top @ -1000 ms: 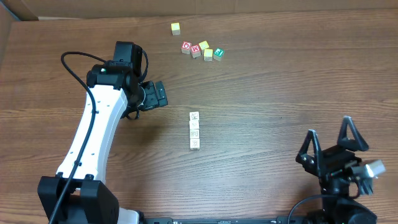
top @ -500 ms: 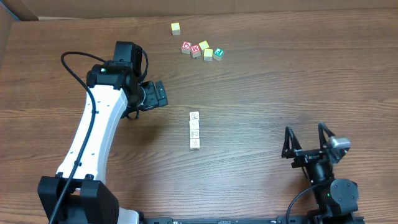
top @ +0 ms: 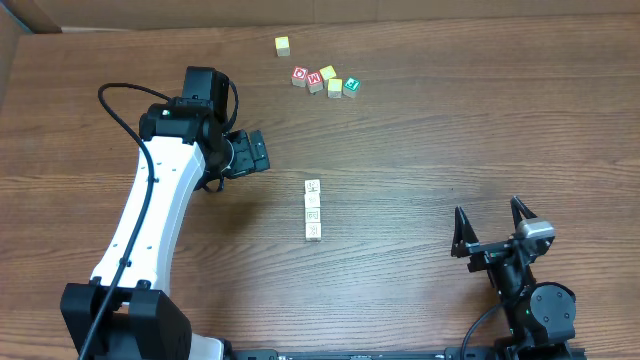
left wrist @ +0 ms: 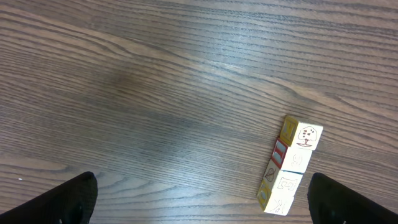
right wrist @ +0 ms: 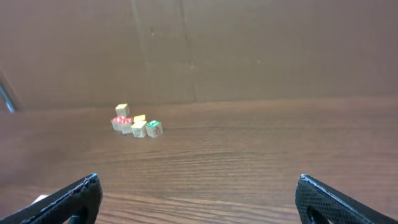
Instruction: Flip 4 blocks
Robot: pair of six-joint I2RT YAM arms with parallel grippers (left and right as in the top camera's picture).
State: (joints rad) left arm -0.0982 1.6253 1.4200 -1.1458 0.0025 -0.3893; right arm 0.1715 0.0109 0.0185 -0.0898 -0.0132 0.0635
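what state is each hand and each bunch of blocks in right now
four cream wooden alphabet cubes: flat on the table, touching in one row, unheld
left hand: open, empty, apart from the row
right hand: open, empty, far from all cubes
coloured wooden cubes: loose cluster near far edge, unheld

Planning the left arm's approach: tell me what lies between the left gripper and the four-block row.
Only bare table separates the left gripper from the row of blocks, as the overhead view shows.

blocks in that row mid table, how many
4, touching end to end in one line: far block, second block, third block, near block. None looks hidden.
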